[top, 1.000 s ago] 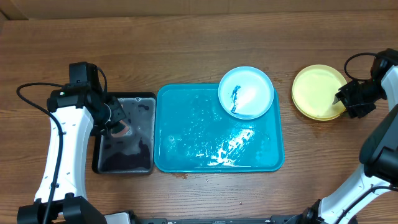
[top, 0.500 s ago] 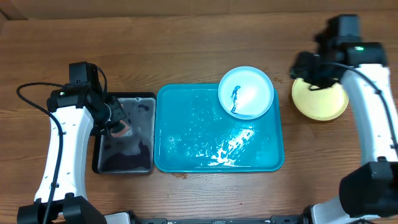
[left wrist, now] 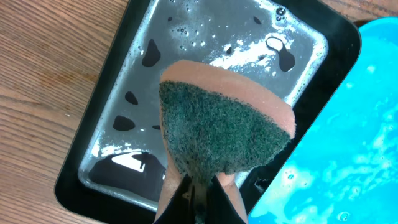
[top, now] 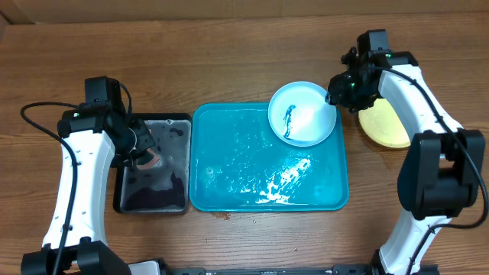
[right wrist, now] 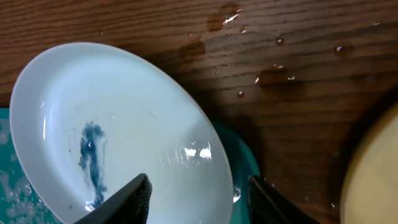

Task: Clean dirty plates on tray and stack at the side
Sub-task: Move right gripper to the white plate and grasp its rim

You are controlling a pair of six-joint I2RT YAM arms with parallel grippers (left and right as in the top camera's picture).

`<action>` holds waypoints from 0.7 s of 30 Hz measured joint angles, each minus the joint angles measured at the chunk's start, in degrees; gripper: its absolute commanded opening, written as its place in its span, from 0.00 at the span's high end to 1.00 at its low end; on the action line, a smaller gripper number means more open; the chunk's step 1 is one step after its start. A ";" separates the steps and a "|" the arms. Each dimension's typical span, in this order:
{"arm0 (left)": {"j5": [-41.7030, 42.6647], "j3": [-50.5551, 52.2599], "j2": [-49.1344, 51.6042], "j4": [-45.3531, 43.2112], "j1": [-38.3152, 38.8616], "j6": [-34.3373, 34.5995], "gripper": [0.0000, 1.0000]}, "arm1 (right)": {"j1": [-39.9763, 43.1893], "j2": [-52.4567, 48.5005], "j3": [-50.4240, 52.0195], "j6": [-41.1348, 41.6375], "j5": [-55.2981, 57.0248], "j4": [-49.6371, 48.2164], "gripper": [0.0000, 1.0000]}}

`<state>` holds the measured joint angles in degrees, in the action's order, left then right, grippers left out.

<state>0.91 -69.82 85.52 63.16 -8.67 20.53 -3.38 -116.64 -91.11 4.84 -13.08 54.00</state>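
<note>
What worries us most is the white plate (top: 302,113): it sits at the far right corner of the blue tray (top: 229,191), lapping over the raised rim, and it looks wet. A pinch on that thin edge could slip, or tip the plate off onto the desk (top: 229,61). Its dark smear (right wrist: 92,152) also shows no sign of scrubbing, so moving it now to the yellow plate (top: 386,126) nearby would stack it dirty.

The right gripper (right wrist: 198,182) hangs over the plate's right edge with its fingers spread, pinching nothing. The left gripper (left wrist: 196,193) is pressed together on a sponge (left wrist: 224,130), above the black tray (top: 153,200), well apart from the plate.
</note>
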 measured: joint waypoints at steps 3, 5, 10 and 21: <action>0.02 0.00 0.00 0.04 0.00 -0.07 0.96 | -0.02 -1.90 0.00 -0.46 -0.76 -1.27 0.48; 0.00 0.00 0.00 0.07 0.00 -0.26 0.96 | -0.02 -3.06 0.00 -0.63 -1.18 -2.03 0.47; 0.00 0.00 0.00 0.44 0.00 -1.27 0.96 | -0.02 -4.79 0.07 -0.85 -1.62 -3.39 0.52; 0.00 0.00 0.00 0.50 0.00 -1.29 0.96 | -0.04 -5.86 0.50 -0.42 -2.32 -4.44 0.79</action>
<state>0.91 -69.82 85.52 63.66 -8.67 19.25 -3.42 -122.50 -90.61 4.43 -15.40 49.56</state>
